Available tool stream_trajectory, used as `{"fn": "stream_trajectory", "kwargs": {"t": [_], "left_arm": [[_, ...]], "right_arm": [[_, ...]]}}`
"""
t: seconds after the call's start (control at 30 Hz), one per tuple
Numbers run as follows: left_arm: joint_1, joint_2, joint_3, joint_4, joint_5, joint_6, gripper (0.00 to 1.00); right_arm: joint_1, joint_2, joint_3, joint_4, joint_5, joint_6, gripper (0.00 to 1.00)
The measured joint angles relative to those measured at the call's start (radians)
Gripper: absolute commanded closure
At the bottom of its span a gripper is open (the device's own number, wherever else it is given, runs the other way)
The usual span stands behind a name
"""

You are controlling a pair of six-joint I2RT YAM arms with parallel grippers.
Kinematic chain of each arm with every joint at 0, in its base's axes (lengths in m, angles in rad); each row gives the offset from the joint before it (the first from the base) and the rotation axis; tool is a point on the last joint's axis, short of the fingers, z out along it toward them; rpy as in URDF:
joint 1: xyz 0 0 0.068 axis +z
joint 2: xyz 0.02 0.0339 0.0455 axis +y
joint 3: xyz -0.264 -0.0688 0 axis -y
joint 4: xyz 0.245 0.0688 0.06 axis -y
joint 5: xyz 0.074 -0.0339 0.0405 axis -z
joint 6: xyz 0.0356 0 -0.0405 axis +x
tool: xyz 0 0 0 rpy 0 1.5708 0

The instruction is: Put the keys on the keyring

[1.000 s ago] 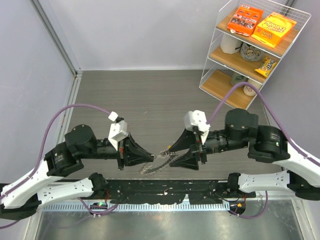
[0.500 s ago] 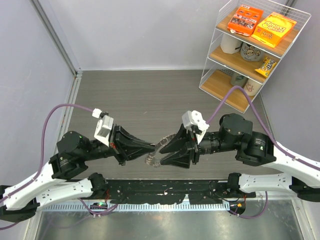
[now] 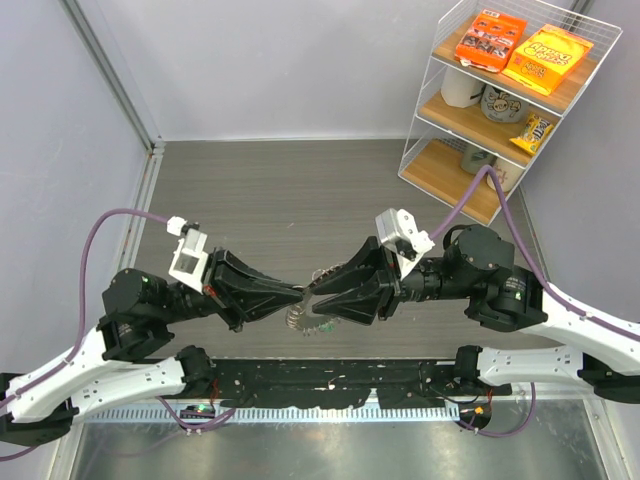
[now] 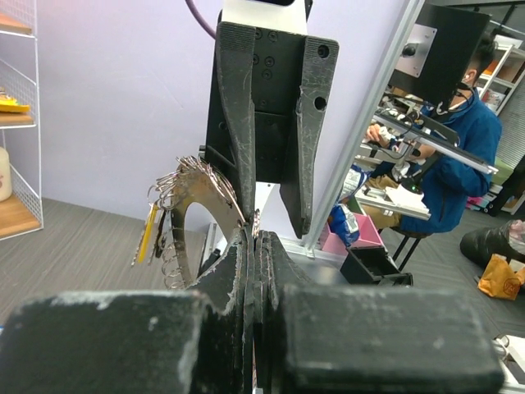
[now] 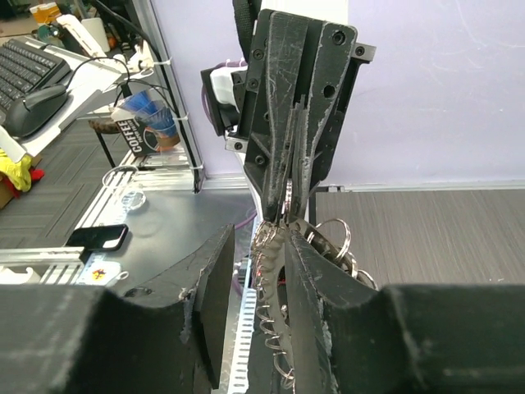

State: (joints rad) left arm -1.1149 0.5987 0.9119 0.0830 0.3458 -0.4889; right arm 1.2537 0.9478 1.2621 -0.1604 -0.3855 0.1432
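Top external: both arms meet tip to tip above the counter. The left pincer is closed flat on the keyring, which hangs between the two tips. The right pincer stands slightly apart, with the ring's keys outside the gap. It does not grip them.

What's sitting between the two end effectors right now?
The keyring sits where the left end effector and right end effector meet, clearest in the top view.
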Motion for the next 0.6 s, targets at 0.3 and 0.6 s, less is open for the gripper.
{"fn": "stream_trajectory", "kwargs": {"t": [0.3, 0.6], "left_arm": [[0.0, 0.003, 0.0, 0.039, 0.019, -0.025, 1.0], [0.003, 0.008, -0.002, 0.046, 0.019, -0.031, 1.0]], "right_arm": [[0.002, 0.007, 0.0, 0.037, 0.01, 0.003, 0.63], [0.002, 0.017, 0.0, 0.046, 0.007, 0.011, 0.63]]}}
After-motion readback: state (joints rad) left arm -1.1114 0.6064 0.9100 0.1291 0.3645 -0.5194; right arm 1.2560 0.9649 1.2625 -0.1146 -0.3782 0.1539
